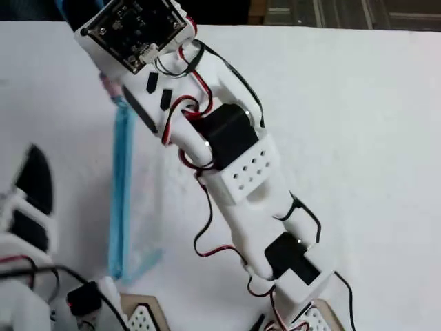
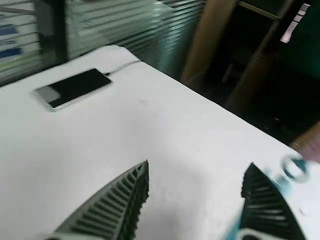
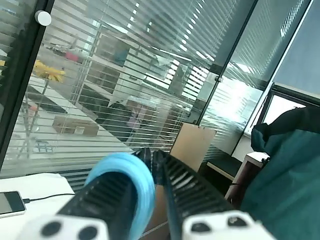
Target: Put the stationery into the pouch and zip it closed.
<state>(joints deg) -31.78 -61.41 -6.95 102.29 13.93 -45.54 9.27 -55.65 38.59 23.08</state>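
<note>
Right arm (image 1: 241, 172) reached diagonally from the near side to the far left, and the right gripper (image 3: 155, 160) was clamped on the blue edge of the pouch (image 1: 120, 193). The pouch's long axis ran from that gripper back toward the arm bases, close alongside the left arm. Left gripper (image 2: 197, 167) was spread wide and held nothing. The zip pull ring (image 2: 292, 167) sat just outside one finger, not between them. My read: the left arm was nearer the pull and needed a sideways shift toward it before closing.

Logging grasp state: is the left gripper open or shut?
Open. The left gripper has its jaws wide apart, with bare table between them and nothing held.
</note>
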